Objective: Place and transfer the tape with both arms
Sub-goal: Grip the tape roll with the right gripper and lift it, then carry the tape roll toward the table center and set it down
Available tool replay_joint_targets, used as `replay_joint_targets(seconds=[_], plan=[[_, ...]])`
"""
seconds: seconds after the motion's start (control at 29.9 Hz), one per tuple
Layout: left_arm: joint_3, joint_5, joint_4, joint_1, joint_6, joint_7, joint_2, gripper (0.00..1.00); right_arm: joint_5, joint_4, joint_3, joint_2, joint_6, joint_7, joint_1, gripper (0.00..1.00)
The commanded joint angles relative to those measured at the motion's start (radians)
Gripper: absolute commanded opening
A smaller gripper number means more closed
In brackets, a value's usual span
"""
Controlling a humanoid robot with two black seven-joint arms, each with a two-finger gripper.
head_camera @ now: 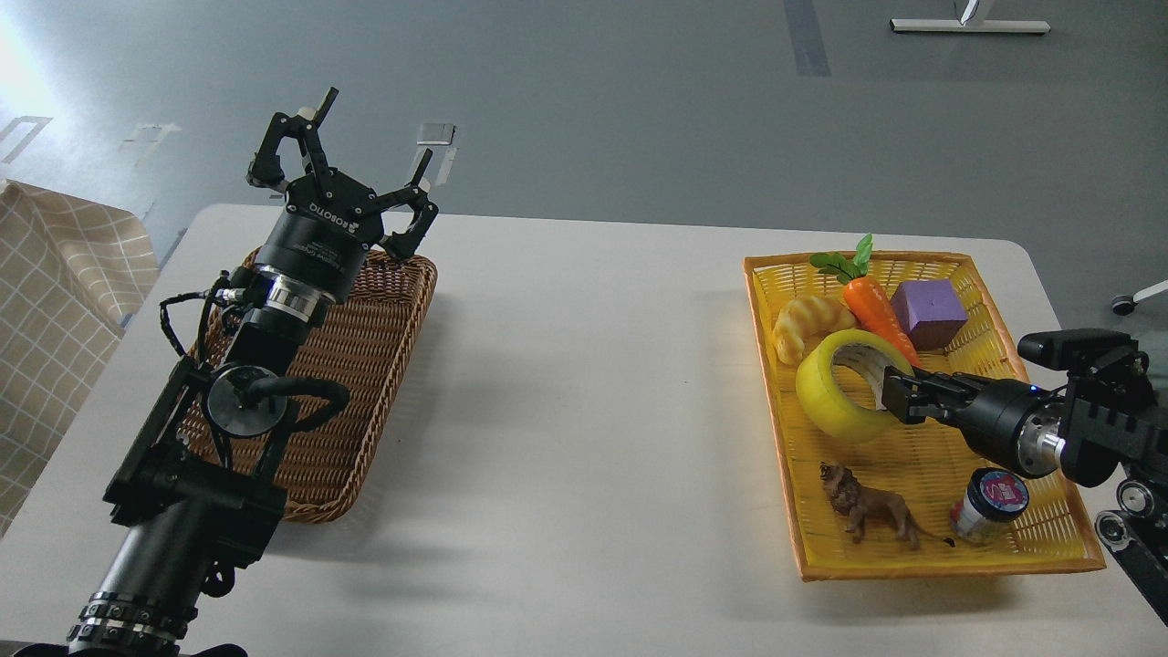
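Early stage, judged from the layout: tape [844,394] not yet out of the yellow basket [1040,557] — lift, hand-over and placement all remaining.

Tape: wide translucent yellow roll, grey-white inner core, tilted on edge near the middle of the yellow basket, just below the croissant toy [808,321] and carrot toy [878,303].

Right gripper [890,394]: reaching in from the yellow basket's right side, fingertips at the roll's right rim, apparently pinching the wall with one finger inside the core. Closure on the tape probable, not certain.

Left gripper [363,157]: raised above the far end of the brown wicker basket [365,401], well left of the yellow basket; fingers spread wide, nothing held.

Other contents of the yellow basket — purple block [929,313], matte, at the far right; lion figure [867,504] and small lidded jar [990,506] along the near edge. Yellow basket: rigid plastic lattice, rectangular. Wicker basket: woven, rounded corners.
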Motion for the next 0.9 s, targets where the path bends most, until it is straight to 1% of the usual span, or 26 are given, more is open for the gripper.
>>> replay_joint_targets(seconds=[0.0, 0.07, 0.13, 0.17, 0.27, 0.3, 0.33, 0.37, 0.43, 0.54, 0.67, 0.74, 0.87], plan=[[0.001, 0.002, 0.000, 0.000, 0.000, 0.000, 0.000, 0.98, 0.000, 0.064, 0.032, -0.038, 0.000, 0.010, 0.026, 0.07], [0.004, 0.003, 0.000, -0.002, 0.000, 0.001, -0.003, 0.98, 0.000, 0.073, 0.024, -0.070, 0.000, 0.010, 0.122, 0.07], [0.012, 0.012, 0.000, -0.006, 0.000, 0.003, -0.003, 0.98, 0.000, 0.065, 0.023, -0.080, 0.000, 0.010, 0.158, 0.07], [0.019, 0.017, 0.000, -0.012, 0.000, 0.015, 0.000, 0.98, 0.000, 0.061, 0.023, -0.083, 0.000, 0.010, 0.177, 0.07], [0.032, 0.020, 0.000, -0.017, 0.000, 0.024, 0.004, 0.98, 0.000, 0.036, 0.003, -0.064, 0.000, 0.010, 0.202, 0.07], [0.045, 0.023, -0.001, -0.016, 0.000, 0.033, 0.004, 0.98, 0.000, 0.030, -0.031, -0.048, 0.000, 0.010, 0.237, 0.07], [0.065, 0.026, -0.006, -0.016, 0.000, 0.052, 0.008, 0.98, 0.000, 0.024, -0.066, -0.034, 0.000, 0.008, 0.280, 0.07], [0.066, 0.026, -0.006, -0.016, 0.000, 0.052, 0.008, 0.98, 0.000, 0.024, -0.066, -0.034, 0.000, 0.008, 0.280, 0.07], [0.101, 0.028, -0.038, -0.008, 0.000, 0.105, 0.056, 0.98, 0.000, 0.002, -0.106, 0.000, 0.000, 0.007, 0.337, 0.07], [0.125, 0.028, -0.044, -0.005, 0.000, 0.104, 0.095, 0.98, 0.000, -0.024, -0.114, 0.057, 0.000, 0.004, 0.380, 0.07], [0.125, 0.028, -0.044, -0.003, 0.000, 0.104, 0.098, 0.98, 0.000, -0.056, -0.158, 0.107, 0.000, 0.002, 0.426, 0.07], [0.125, 0.028, -0.044, -0.005, 0.000, 0.104, 0.100, 0.98, 0.000, -0.105, -0.206, 0.161, 0.000, -0.002, 0.477, 0.06], [0.124, 0.028, -0.044, -0.008, 0.000, 0.104, 0.100, 0.98, 0.000, -0.194, -0.246, 0.261, 0.000, -0.008, 0.510, 0.05]])
